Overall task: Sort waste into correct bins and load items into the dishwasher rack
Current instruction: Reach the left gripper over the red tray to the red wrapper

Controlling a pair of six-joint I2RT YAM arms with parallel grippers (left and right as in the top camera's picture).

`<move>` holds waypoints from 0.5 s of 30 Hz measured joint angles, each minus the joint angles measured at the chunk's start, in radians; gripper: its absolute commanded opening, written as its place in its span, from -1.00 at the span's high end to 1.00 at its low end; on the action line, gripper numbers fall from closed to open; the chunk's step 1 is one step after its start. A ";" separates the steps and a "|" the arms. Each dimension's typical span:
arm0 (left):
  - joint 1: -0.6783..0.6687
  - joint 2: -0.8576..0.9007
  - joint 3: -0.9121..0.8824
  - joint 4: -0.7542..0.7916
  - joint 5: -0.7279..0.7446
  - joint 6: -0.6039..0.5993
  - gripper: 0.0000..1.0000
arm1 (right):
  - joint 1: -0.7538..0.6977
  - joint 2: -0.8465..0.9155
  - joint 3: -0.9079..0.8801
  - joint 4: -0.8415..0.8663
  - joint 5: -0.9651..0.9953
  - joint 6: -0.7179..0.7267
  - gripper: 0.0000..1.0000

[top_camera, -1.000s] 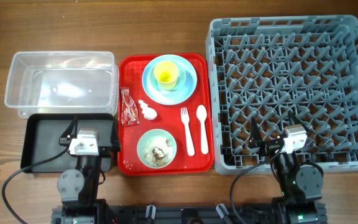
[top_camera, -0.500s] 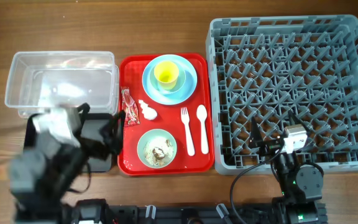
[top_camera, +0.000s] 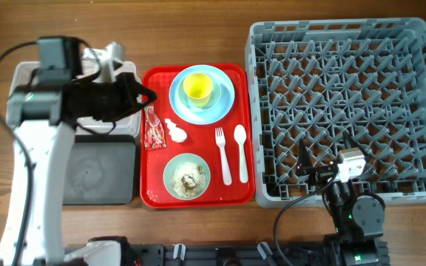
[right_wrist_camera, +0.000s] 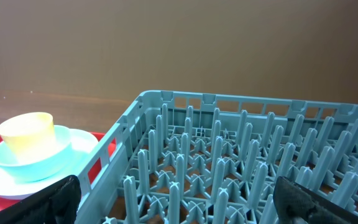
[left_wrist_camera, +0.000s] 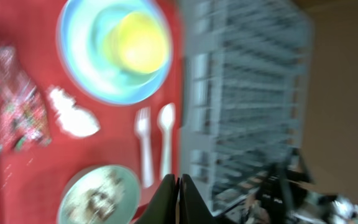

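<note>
The right claw (right_wrist_camera: 182, 199) hangs wide open and empty over the near edge of the rack (top_camera: 346, 74), at the near right of the table (top_camera: 198, 225). The black tray (top_camera: 102, 174) lies at the near left. On the red tray (top_camera: 154, 191) beside it, nearest comes the green bowl (top_camera: 166, 168) holding the scraps (top_camera: 189, 182). To its right the fork (top_camera: 222, 157) and spoon (top_camera: 240, 151) lie side by side, handles toward the near edge. Farther in, along the red tray's left edge, lies the wrapper (top_camera: 152, 127), its long axis running near to far, with the tissue (top_camera: 174, 131) just beside it on the right. At the far edge the cup (top_camera: 198, 87) stands upright, mouth up, in a blue bowl (right_wrist_camera: 36, 165) on the plate (top_camera: 180, 107). The left claw (top_camera: 143, 95) is closed on nothing. It reaches across the clear tub (top_camera: 113, 124) to the red tray's left edge, just beyond the wrapper's far end.

The step in hand looks like picking up the cup. To do it well, the claw should open first and turn so its fingers straddle the cup. Then it can come down at the middle and pinch without nudging the blue bowl.
</note>
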 measured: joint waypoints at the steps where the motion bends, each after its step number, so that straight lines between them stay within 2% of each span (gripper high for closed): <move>1: -0.020 0.026 0.000 -0.015 -0.045 -0.018 0.82 | 0.000 0.000 0.000 0.000 0.000 0.000 -0.99; 2: -0.052 0.055 0.000 -0.038 -0.124 -0.050 0.61 | 0.000 0.000 0.000 0.000 0.000 0.000 -0.99; 3: -0.081 0.076 0.000 -0.048 -0.183 -0.078 0.53 | 0.000 0.000 0.000 0.000 0.000 0.000 -0.99; 4: -0.113 0.098 0.000 -0.051 -0.241 -0.100 0.35 | 0.000 0.000 0.000 0.000 0.000 0.000 -1.00; 7: -0.209 0.157 0.000 -0.041 -0.387 -0.191 0.26 | 0.000 0.000 0.000 0.000 0.000 0.000 -0.99; 9: -0.280 0.206 0.000 -0.037 -0.476 -0.250 -0.20 | 0.000 0.000 0.000 0.000 0.000 0.000 -0.99; 10: -0.312 0.227 0.000 -0.037 -0.520 -0.288 -0.26 | 0.000 0.000 0.000 0.000 0.000 0.000 -1.00; 12: -0.362 0.272 0.000 -0.037 -0.591 -0.347 -0.16 | 0.000 0.000 0.000 0.000 0.000 0.000 -1.00; 15: -0.409 0.328 0.000 -0.032 -0.654 -0.413 -0.14 | 0.000 0.000 0.000 0.000 0.000 0.000 -0.99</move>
